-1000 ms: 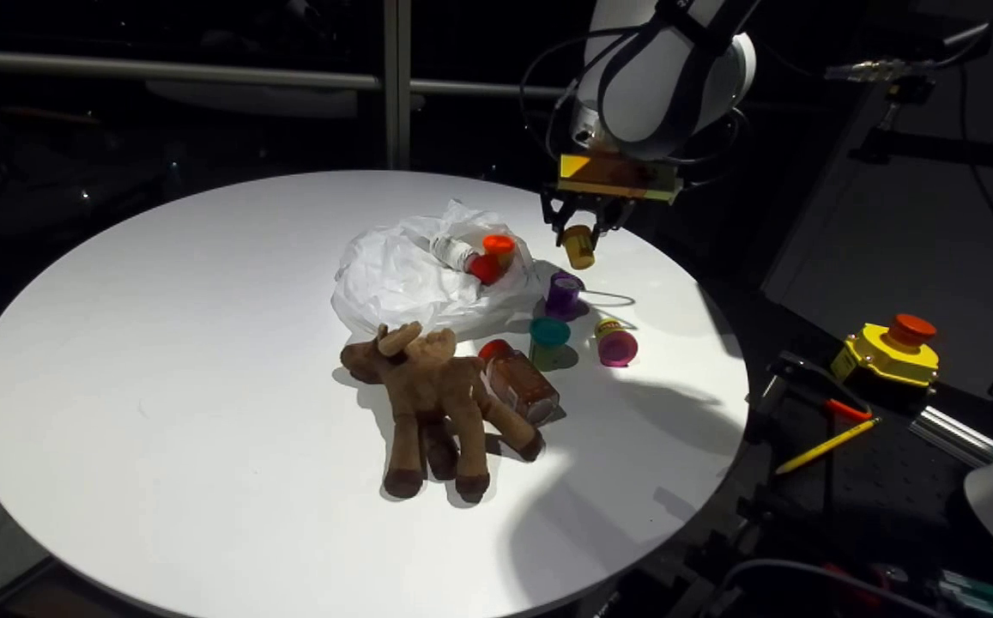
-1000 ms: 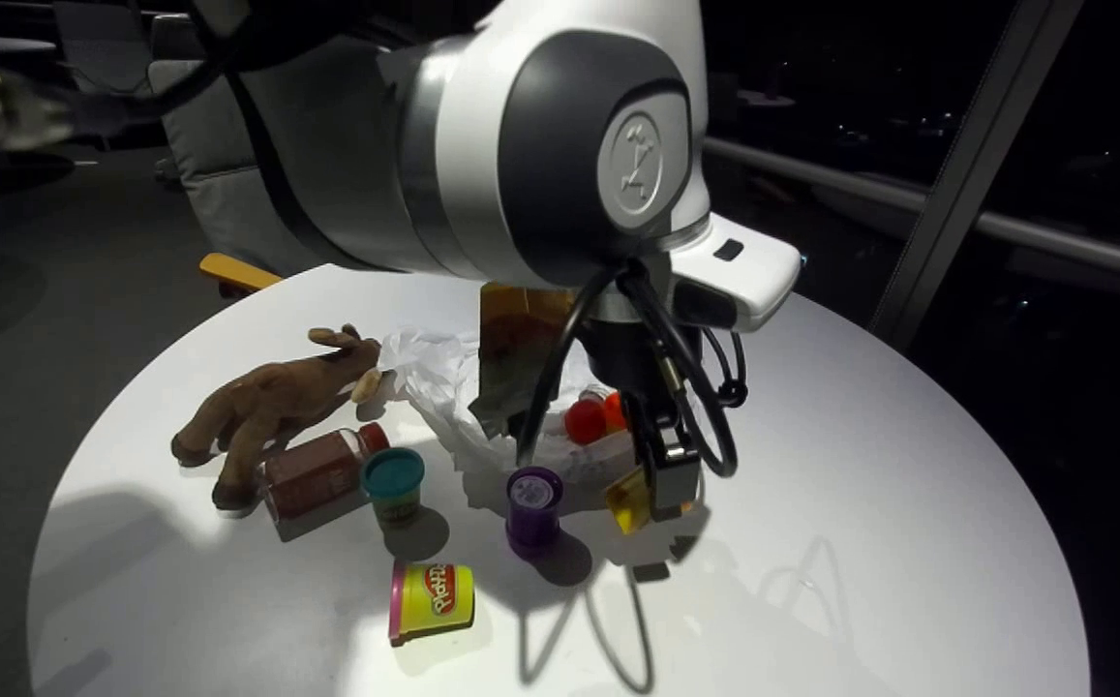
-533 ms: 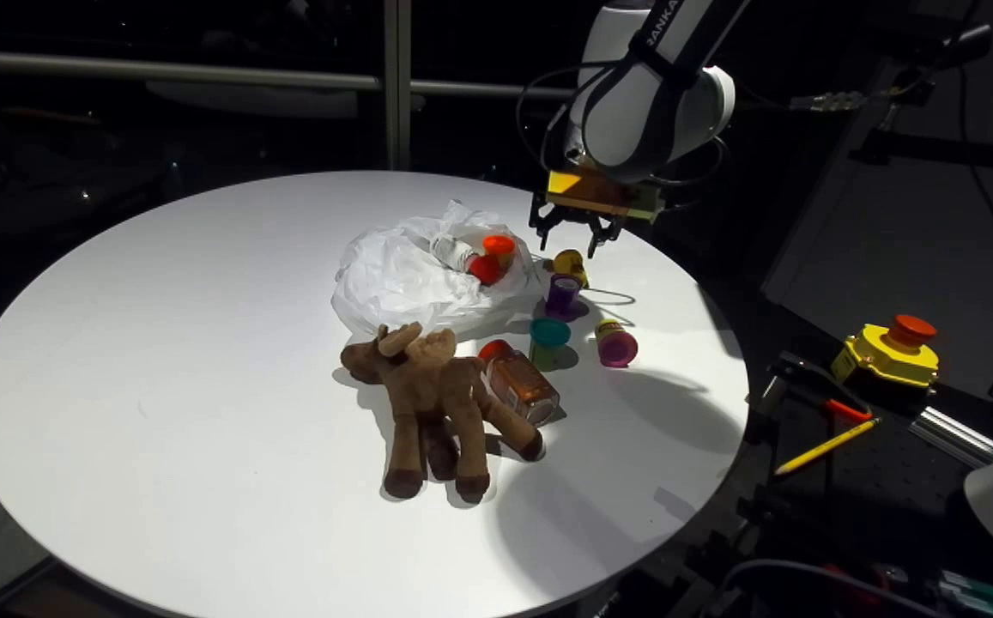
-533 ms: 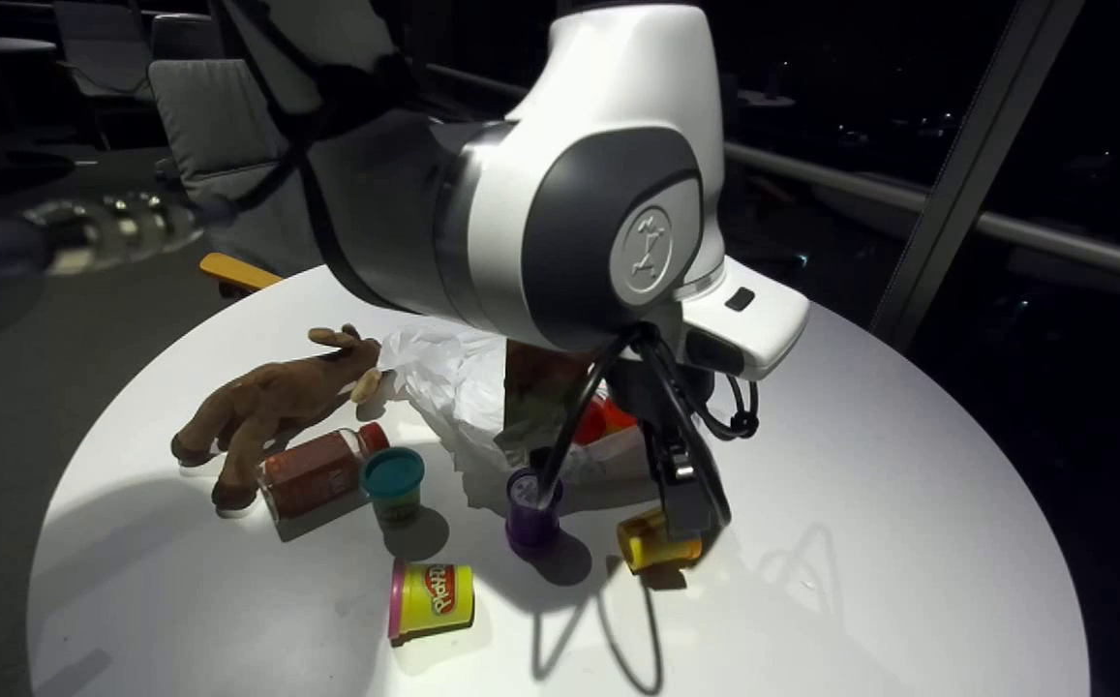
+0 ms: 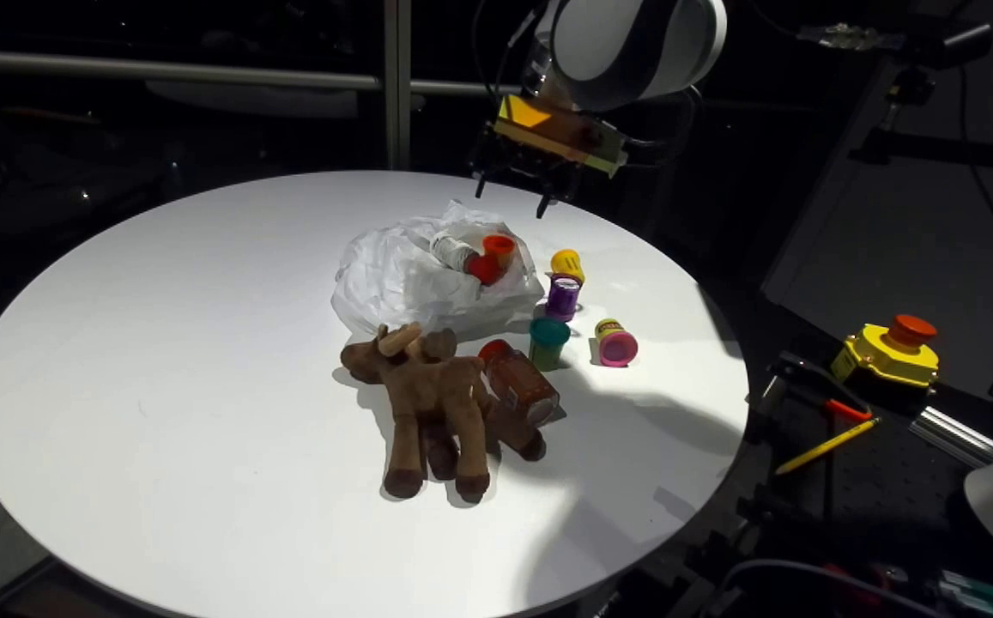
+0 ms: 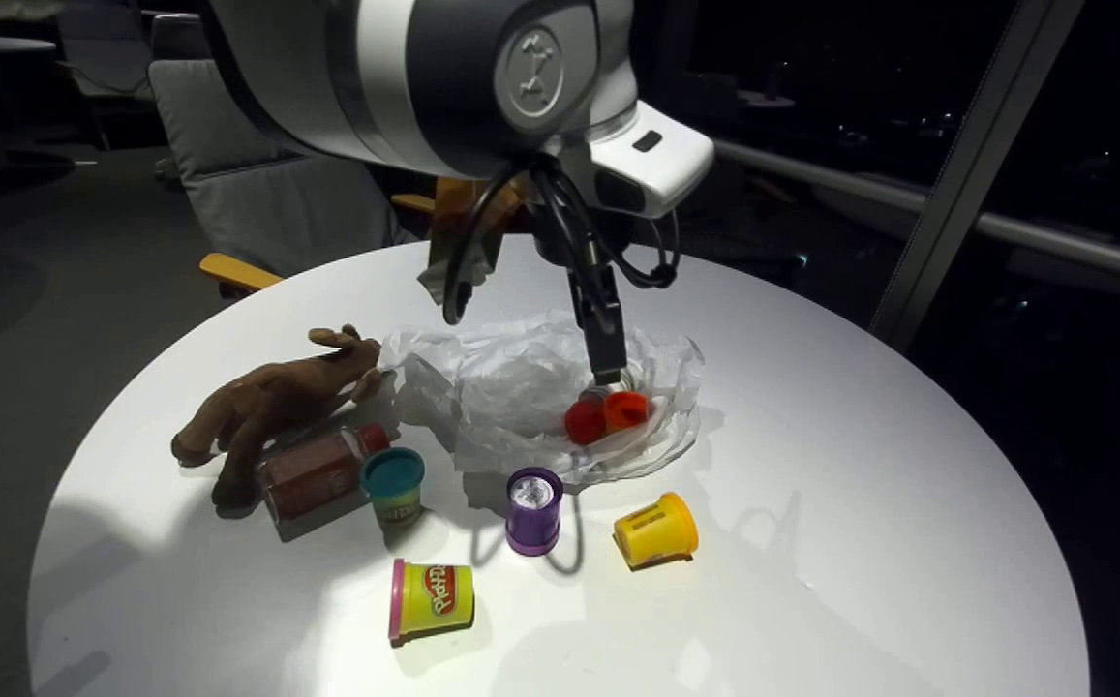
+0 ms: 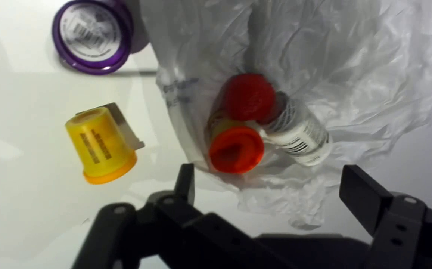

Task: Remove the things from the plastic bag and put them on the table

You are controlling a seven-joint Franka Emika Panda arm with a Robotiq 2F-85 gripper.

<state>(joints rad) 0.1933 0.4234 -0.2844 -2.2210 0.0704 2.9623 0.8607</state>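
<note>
Well inside the edge of the white table [image 5: 144,446], the wrinkled plastic bag [image 5: 393,279] held an orange-lidded toy-dough tub [image 7: 237,149] and a red-capped bottle [image 7: 302,140] as the gripper [image 5: 511,202] hung higher up nearby, jaws spread wide and empty. The tub looked light and firm-walled, best pinched across its sides under the lid; the smooth bottle, likely heavier if full, seemed to need a middle grip, clear of the flimsy bag.

On the table [image 5: 161,403], in an exterior view, I see the plush reindeer [image 5: 429,390] before the plastic bag [image 5: 397,279], a bottle [image 5: 522,390] right of the reindeer, four tubs [image 5: 563,298] right of the bag; inside lie another bottle [image 5: 451,252] and another tub [image 5: 499,248].
</note>
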